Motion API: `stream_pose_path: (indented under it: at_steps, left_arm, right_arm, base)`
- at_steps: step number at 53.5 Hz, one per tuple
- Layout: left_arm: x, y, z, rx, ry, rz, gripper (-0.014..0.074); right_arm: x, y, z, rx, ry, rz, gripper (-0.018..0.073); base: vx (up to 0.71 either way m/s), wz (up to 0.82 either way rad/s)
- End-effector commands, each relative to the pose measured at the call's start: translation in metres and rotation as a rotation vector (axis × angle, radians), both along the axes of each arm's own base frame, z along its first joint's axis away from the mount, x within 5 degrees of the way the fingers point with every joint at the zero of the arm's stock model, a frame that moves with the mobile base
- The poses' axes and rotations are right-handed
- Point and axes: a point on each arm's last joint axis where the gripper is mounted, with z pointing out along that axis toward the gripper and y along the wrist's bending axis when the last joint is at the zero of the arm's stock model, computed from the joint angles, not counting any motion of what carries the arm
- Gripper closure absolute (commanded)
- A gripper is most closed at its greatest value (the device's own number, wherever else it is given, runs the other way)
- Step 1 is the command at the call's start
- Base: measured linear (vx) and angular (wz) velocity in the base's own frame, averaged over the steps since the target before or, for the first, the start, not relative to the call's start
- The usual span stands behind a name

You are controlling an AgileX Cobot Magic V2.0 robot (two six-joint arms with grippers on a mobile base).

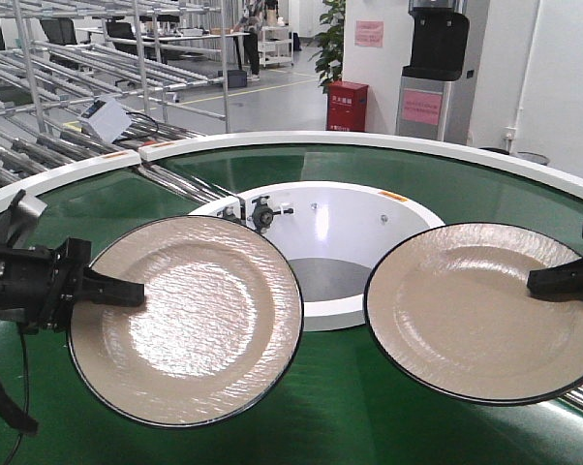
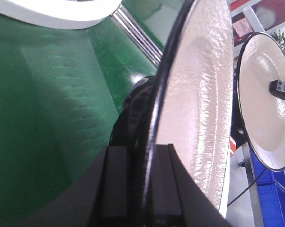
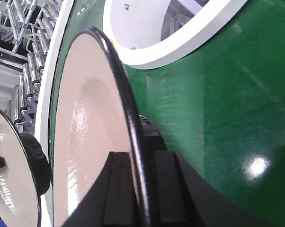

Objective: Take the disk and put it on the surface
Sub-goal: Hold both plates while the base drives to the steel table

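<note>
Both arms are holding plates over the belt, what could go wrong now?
The left gripper and right gripper pinch the left plate and right plate only at the rim, so either could tip or slip. Their near edges sit close and might knock. Releasing here would likely land them on the green conveyor belt.

Front view: the right edge clips the right gripper (image 1: 538,281) body and the right plate (image 1: 475,310) rim. Left wrist view: top and bottom edges clip the left plate (image 2: 199,94).
</note>
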Motion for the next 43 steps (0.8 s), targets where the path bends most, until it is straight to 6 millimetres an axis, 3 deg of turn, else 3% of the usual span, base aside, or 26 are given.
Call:
stream_pose_path:
  at_steps: [1, 43]
  left_arm:
    - [-0.0126, -0.0072, 0.0447, -0.132, -0.104, 0.006, 0.0605]
    - [-0.0136, -0.0074, 0.0442, -0.122, -0.103, -0.002, 0.0605]
  right_arm:
    - [-0.0117, 0.0086, 0.0397, 0.085, -0.129, -0.009, 0.0568]
    - [-0.0126, 0.0090, 0.0407, 0.081, -0.133, -0.006, 0.0568]
  base:
    - [0.00, 0.00]
    - [0.00, 0.00]
